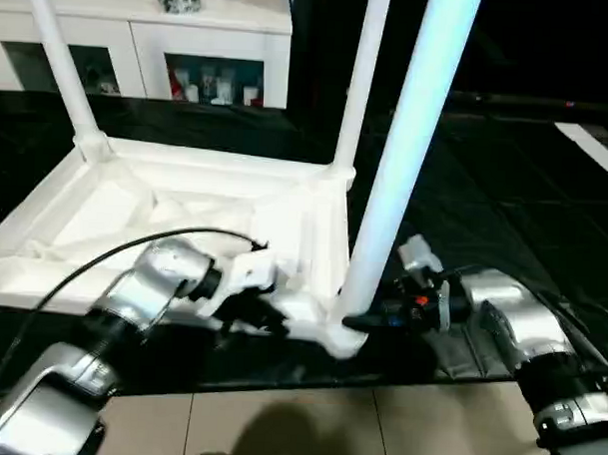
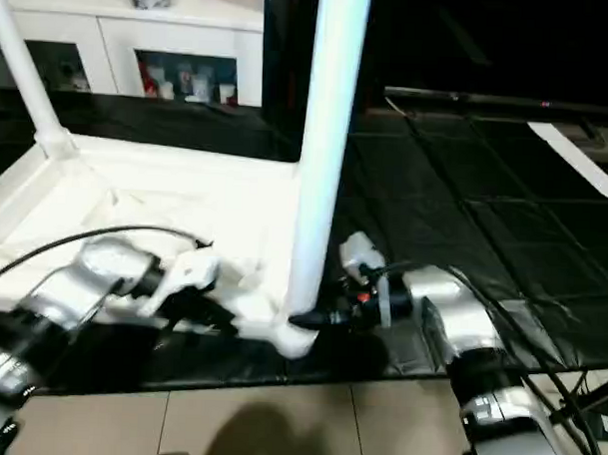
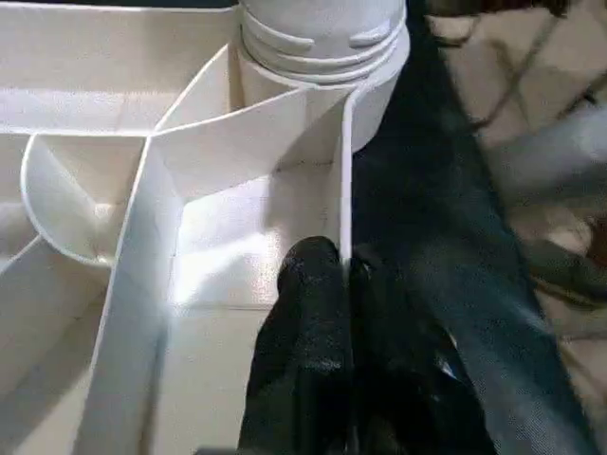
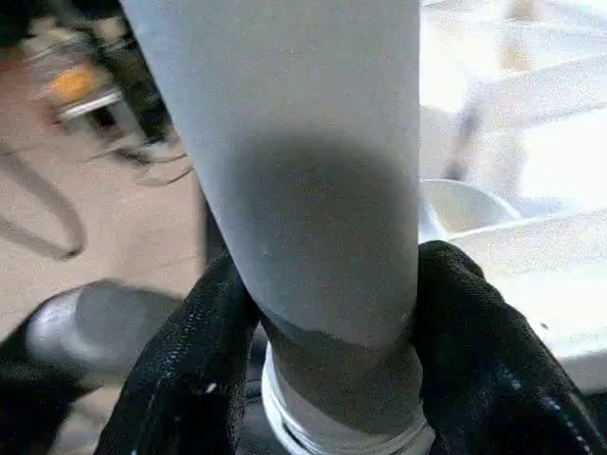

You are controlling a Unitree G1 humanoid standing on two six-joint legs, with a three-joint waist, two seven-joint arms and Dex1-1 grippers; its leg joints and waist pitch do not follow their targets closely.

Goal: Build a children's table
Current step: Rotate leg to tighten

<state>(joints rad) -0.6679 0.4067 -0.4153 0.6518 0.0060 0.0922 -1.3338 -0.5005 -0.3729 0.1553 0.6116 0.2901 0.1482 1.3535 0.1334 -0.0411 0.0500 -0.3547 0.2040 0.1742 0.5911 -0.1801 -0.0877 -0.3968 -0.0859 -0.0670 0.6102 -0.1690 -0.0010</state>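
Seemingly upturned white table top (image 1: 185, 198), ribbed underside, three upright legs (image 1: 412, 141)

Both silver forearms reach in toward each other. The left gripper (image 3: 327, 313) pinches its black fingers shut on a thin upright rim wall. The right gripper (image 4: 327, 351) points level, its two fingers (image 4: 484, 370) clasping a round leg just above its threaded base.

Table top (image 1: 104, 221): upside down on black-covered table (image 1: 504, 225).
Legs: near-right (image 1: 407, 151), far-left (image 1: 60, 59), far-right (image 1: 361, 80), upright in corners.
Cabinet (image 1: 141, 32): far left, behind.
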